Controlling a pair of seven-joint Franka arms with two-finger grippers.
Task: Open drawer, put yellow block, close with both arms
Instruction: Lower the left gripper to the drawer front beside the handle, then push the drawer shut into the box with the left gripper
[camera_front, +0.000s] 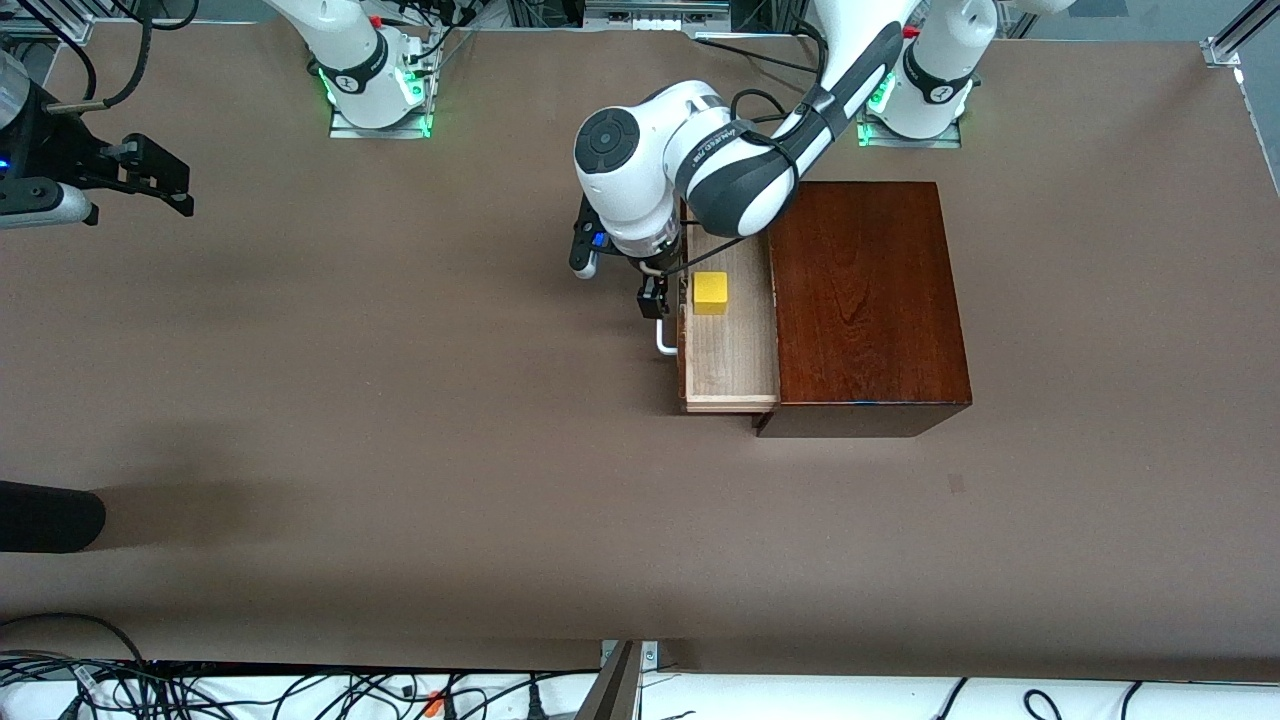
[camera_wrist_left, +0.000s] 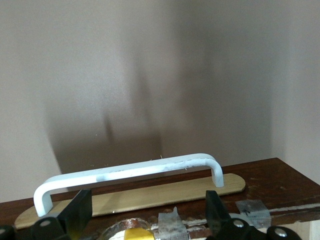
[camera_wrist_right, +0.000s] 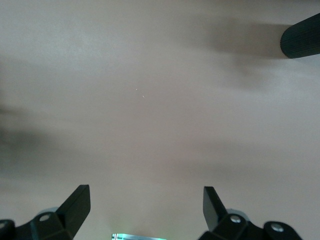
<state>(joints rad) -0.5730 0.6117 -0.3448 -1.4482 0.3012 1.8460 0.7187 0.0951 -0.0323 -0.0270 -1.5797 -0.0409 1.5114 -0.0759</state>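
Note:
The mahogany-coloured box (camera_front: 868, 300) stands toward the left arm's end of the table. Its drawer (camera_front: 730, 355) is pulled out toward the right arm's end. The yellow block (camera_front: 711, 293) lies in the pale tray, and its edge shows in the left wrist view (camera_wrist_left: 136, 235). My left gripper (camera_front: 652, 297) is open and empty over the drawer's front edge, beside the block. In the left wrist view (camera_wrist_left: 147, 212) the white handle (camera_wrist_left: 130, 172) lies just past its fingertips. The handle also shows in the front view (camera_front: 665, 338). My right gripper (camera_front: 165, 185) waits open and empty, up over the right arm's end of the table; its wrist view (camera_wrist_right: 145, 205) shows bare table below.
A black rounded object (camera_front: 50, 515) juts in at the right arm's end, nearer to the front camera, and shows in the right wrist view (camera_wrist_right: 302, 42). Cables (camera_front: 300, 690) run along the table's near edge. The brown table (camera_front: 450, 420) spreads wide around the box.

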